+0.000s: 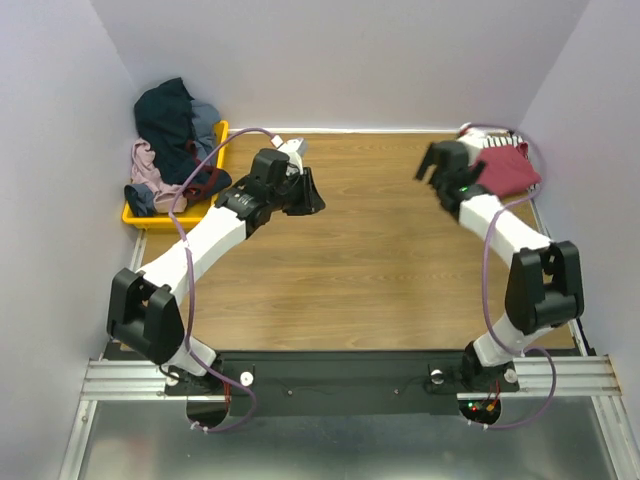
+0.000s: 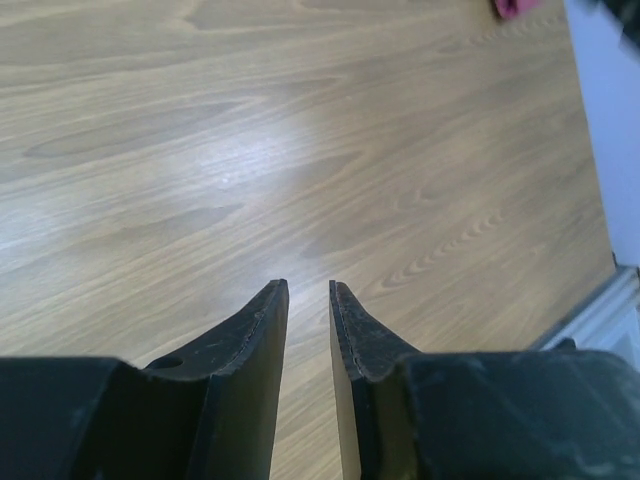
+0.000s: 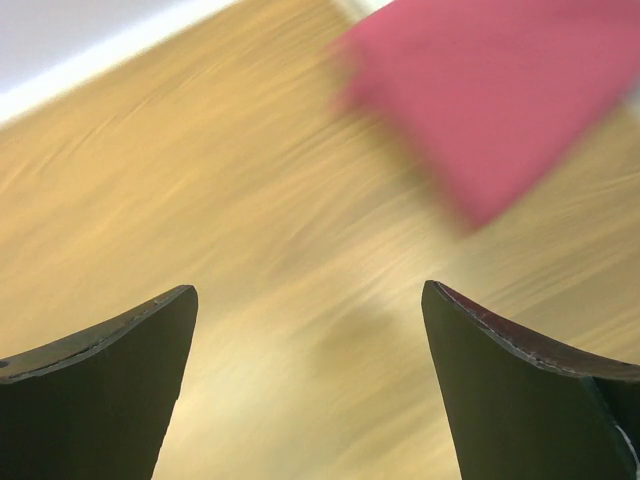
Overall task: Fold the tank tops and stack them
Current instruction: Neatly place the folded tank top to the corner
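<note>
Dark red tank top (image 1: 515, 170): far right corner of the surface, folded into a compact, roughly rectangular bundle, lying flat. Plain colour, straight folded edge in the right wrist view, though that view is motion-blurred. White striped tank top (image 1: 490, 131): only a pale strip shows along the red one's far edge, apparently underneath it. Dark stripes visible in the top external view.
</note>
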`<state>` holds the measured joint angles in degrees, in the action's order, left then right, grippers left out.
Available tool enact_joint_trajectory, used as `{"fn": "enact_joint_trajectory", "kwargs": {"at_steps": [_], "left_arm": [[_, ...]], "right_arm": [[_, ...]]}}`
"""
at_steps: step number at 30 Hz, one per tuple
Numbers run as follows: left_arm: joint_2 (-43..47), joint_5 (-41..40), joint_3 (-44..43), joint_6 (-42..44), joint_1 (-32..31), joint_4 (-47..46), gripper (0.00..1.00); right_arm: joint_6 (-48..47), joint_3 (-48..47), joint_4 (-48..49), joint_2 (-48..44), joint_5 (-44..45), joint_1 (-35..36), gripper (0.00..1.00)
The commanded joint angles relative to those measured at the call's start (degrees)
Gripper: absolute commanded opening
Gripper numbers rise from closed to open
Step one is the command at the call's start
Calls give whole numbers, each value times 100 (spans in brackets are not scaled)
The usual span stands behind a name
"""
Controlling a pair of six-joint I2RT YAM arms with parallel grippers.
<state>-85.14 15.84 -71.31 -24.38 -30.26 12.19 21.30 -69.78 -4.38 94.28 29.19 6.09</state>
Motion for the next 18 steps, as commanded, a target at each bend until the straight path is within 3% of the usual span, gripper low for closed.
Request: {"fn": "enact_joint_trajectory", "kwargs": {"at_steps": [1,5,8,18], "left_arm": [[410,-686,205,-84,29,-58,35],[700,-1012,556,-216,29,-172,35],[903,-1161,855,-304,29,-339,36],[1070,-1232,1172,-348,29,-463,36]], "right_arm": [[339,569,60,-585,61,1296,100],[620,1245,69,-1130,78,2692,100],[726,1493,69,-1491,17,3239,100],[604,1959,60,-2493,192,3302,100]]}}
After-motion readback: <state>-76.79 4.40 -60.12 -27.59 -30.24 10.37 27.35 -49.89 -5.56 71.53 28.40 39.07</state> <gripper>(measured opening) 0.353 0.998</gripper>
